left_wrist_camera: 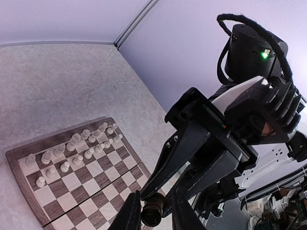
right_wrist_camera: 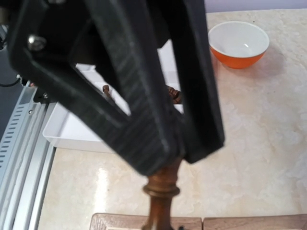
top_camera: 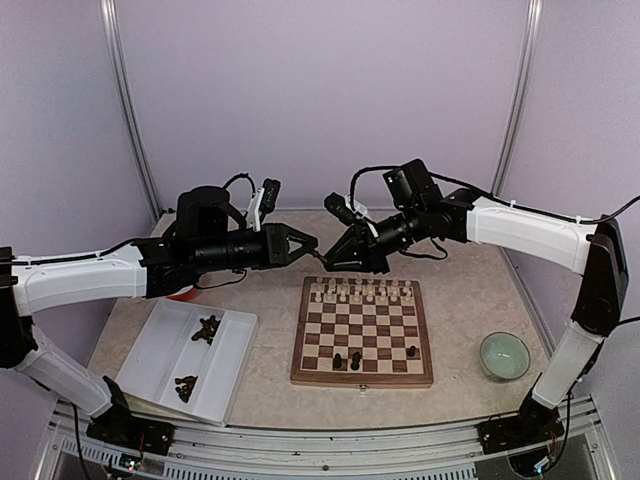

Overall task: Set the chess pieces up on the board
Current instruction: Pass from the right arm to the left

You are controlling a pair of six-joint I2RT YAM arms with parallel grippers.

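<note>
Black right claw (right_wrist_camera: pixel 175 153): pinching dark brown turned-wood chess piece (right_wrist_camera: pixel 160 196), aloft above far edge of checkered wooden board (top_camera: pixel 365 338). Black left claw (top_camera: pixel 312 243) flanks it, grip untellable. Hazard: mistimed release drops piece onto cream-white figures (top_camera: pixel 362 293).

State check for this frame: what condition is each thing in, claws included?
Right claw: shut on a dark chess piece.
Left claw: flanking the same piece, grip unclear.
Board: lying flat, with white pieces on the far rows and three dark pieces near.
Tray: holds loose dark pieces.
Orange bowl: upright, empty.
Green bowl: upright, looks empty.
</note>
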